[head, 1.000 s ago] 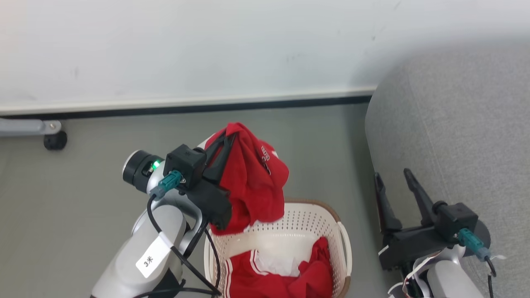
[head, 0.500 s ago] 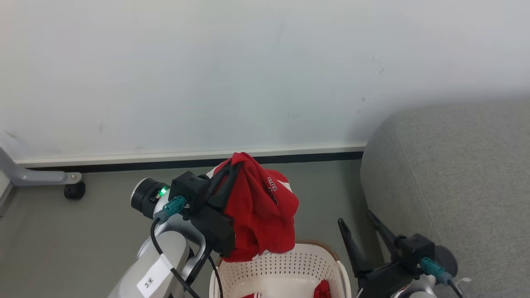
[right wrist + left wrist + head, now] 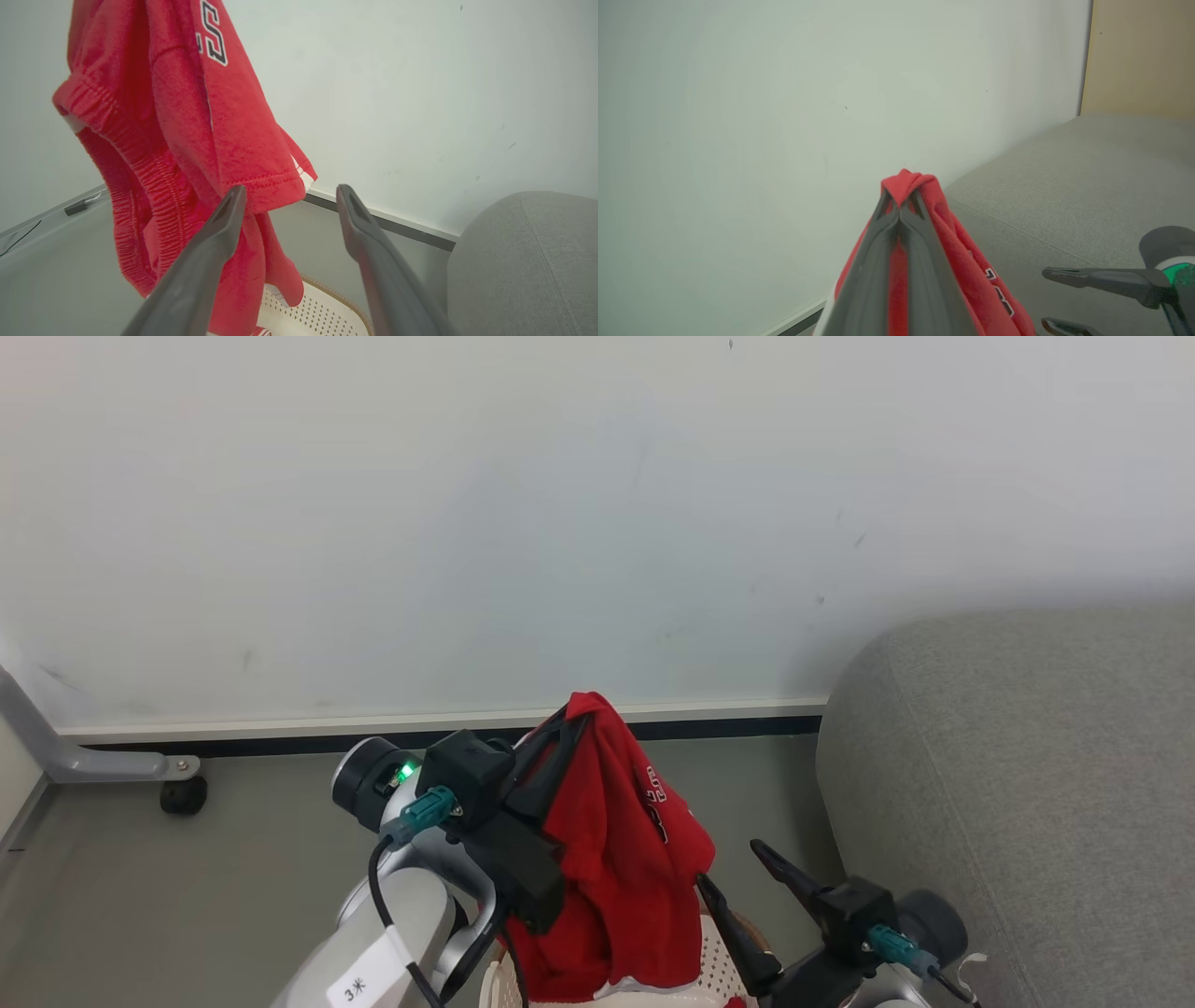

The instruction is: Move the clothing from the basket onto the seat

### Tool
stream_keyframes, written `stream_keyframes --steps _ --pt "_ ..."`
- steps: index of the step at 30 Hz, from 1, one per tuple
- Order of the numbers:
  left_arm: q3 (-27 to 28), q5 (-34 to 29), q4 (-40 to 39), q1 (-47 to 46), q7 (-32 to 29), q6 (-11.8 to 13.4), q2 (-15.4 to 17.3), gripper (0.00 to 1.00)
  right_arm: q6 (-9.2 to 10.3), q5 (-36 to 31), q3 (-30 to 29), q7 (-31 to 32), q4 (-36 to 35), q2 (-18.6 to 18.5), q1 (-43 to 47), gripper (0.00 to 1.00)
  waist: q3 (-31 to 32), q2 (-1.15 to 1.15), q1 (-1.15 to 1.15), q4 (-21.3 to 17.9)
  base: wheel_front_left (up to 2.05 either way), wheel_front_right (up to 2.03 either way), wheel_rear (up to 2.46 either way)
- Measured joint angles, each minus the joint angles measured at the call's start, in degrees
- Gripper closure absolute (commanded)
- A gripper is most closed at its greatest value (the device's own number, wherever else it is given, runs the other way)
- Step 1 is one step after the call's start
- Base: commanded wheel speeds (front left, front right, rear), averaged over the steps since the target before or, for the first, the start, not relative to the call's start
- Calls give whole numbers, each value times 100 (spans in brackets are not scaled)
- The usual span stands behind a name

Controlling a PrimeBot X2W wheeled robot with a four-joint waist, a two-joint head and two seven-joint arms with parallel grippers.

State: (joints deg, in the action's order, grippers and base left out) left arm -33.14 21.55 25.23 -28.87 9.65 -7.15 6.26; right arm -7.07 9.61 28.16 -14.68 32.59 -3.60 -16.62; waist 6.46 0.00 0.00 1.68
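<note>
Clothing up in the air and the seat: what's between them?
The open right gripper and some floor, between clothing and seat in the head view.

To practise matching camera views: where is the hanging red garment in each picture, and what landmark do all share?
Head view: the red garment hangs at lower centre from the left hand.
Left wrist view: the red garment is at bottom centre, pinched in that hand.
Right wrist view: the red garment is at upper left.
Shared landmark: the grey seat, at right in each.
</note>
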Motion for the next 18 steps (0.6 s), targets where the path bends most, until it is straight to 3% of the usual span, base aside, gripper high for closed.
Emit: stream_keyframes --steps 8,18 --pt "-160 20 -398 0 -208 -34 -43 100 -1 55 750 1 368 5 -289 0 -38 0 0 99 0 0 0" --pt "-299 67 -732 -1 -419 -35 -67 100 -1 219 1135 0 884 5 -900 0 -88 0 0 162 0 0 0"
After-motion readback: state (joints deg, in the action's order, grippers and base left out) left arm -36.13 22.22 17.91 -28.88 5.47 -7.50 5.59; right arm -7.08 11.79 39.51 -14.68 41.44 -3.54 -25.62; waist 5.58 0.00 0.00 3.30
